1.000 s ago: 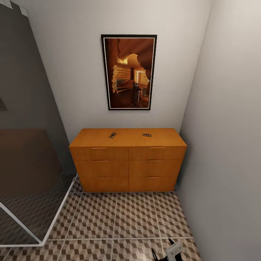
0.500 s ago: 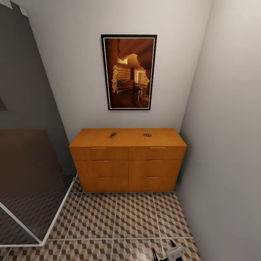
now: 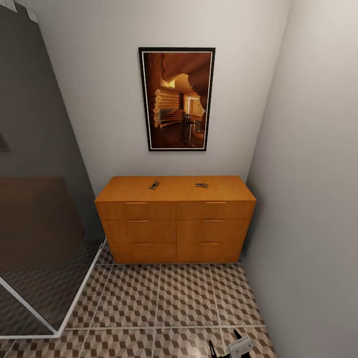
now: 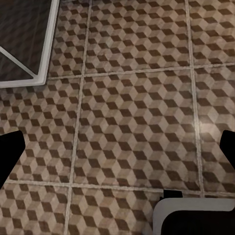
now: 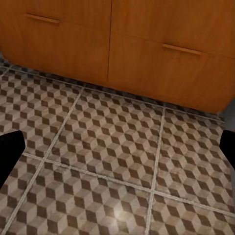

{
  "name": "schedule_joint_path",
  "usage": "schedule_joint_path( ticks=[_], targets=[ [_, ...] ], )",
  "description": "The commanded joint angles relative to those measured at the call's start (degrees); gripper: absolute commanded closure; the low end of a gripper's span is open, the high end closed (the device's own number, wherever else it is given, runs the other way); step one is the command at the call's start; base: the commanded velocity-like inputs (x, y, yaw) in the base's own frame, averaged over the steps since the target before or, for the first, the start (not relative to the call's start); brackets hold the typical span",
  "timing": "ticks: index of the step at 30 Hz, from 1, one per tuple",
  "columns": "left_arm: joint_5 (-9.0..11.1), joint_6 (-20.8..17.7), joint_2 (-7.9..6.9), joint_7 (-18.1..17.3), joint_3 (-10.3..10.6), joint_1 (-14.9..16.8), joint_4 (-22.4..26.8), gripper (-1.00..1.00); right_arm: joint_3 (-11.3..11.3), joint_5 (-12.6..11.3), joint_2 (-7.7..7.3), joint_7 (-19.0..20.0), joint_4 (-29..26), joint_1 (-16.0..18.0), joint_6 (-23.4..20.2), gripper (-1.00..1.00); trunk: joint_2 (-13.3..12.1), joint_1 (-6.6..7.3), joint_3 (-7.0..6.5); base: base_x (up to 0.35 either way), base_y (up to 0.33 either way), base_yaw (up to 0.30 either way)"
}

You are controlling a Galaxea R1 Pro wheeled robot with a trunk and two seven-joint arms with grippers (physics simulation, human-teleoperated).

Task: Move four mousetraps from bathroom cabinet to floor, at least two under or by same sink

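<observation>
The orange-brown cabinet (image 3: 175,223) stands against the far wall, all its drawers closed. Two mousetraps lie on its flat top, one left of centre (image 3: 154,185) and one right of centre (image 3: 201,185). The cube-patterned bathroom floor (image 3: 184,298) stretches from the cabinet toward me. My right gripper (image 5: 117,147) hovers low over these tiles, facing the cabinet's bottom drawers (image 5: 147,54), open and holding nothing. Part of that arm (image 3: 236,345) shows at the head view's lower edge. My left gripper (image 4: 117,152) points down at bare floor (image 4: 132,112), open and holding nothing. The sink is out of view.
A glass shower enclosure with a white frame (image 3: 74,303) closes off the left side; its corner (image 4: 41,63) lies near my left gripper. A grey wall (image 3: 318,199) runs close along the right. A framed picture (image 3: 176,99) hangs above the cabinet.
The piece of my right arm at the head view's lower edge has sunk slightly. The cabinet, the traps and the view itself are unchanged.
</observation>
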State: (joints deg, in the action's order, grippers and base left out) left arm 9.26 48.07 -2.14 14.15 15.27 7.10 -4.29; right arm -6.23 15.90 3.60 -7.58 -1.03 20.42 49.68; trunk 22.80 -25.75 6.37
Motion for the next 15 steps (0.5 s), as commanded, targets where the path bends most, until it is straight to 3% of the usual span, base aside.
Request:
schedule_joint_path(
  ticks=[1,15],
  targets=[
    [0.5,0.3,0.03,0.0,0.5,0.1,-0.2,-1.00,-0.5,0.2,0.01,-0.6,0.1,0.1,0.1,-1.00,0.1,-0.03,0.12,0.000,0.000,0.000],
    [0.5,0.1,0.03,0.0,0.5,0.1,-0.2,-1.00,-0.4,0.2,0.01,-0.6,0.0,0.1,0.1,-1.00,0.1,-0.03,0.12,0.000,0.000,0.000]
  ],
)
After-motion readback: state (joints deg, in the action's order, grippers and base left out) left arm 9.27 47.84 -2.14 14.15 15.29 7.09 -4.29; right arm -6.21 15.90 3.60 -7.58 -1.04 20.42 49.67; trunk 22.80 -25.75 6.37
